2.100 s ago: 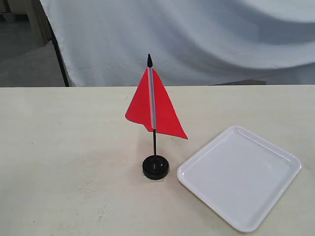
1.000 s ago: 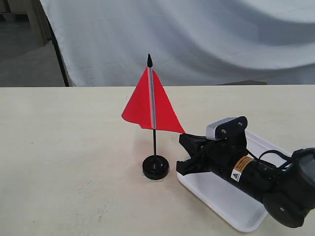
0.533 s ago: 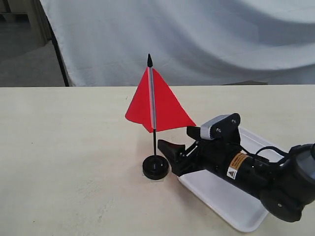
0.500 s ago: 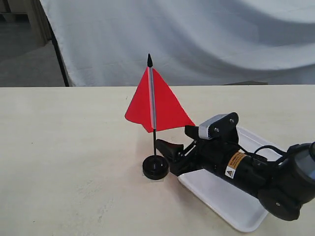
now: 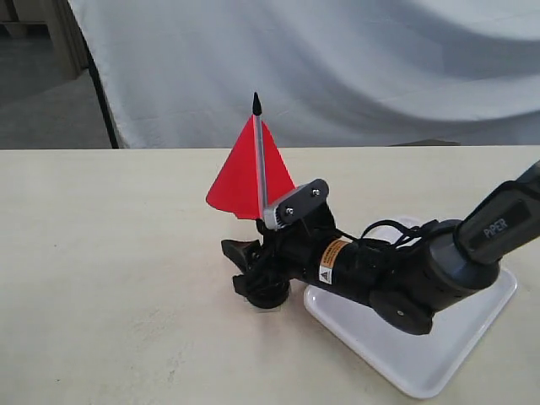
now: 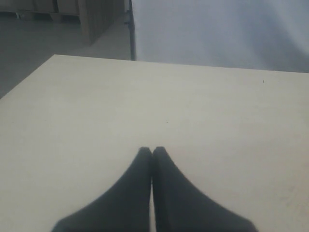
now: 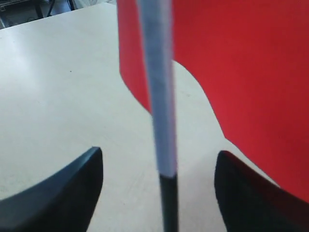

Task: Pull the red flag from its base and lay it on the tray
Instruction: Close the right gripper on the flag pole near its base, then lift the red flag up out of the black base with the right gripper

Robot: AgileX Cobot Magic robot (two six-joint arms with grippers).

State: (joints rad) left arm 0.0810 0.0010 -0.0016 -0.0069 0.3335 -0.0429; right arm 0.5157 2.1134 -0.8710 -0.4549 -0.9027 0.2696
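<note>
The red flag (image 5: pixel 239 181) stands upright in the round black base (image 5: pixel 270 298) on the table, its pole tip pointing up. My right gripper (image 5: pixel 256 256) is open and low around the pole, just above the base and partly hiding it. In the right wrist view the pale sleeve and black pole (image 7: pixel 169 203) run between the two spread fingers of the right gripper (image 7: pixel 159 152), touching neither, with the red cloth (image 7: pixel 241 63) behind. The white tray (image 5: pixel 439 359) lies to the right under the right arm. My left gripper (image 6: pixel 152 150) is shut on nothing above bare table.
A pale wooden table (image 5: pixel 101 253) carries everything. A white cloth backdrop (image 5: pixel 380 67) hangs behind its far edge. The right arm's black body (image 5: pixel 405 278) stretches across the tray's far-left part.
The right arm came in from the right over the tray and moved left until its open fingers straddle the pole. The flag's cloth has swung slightly; the base has not moved.
</note>
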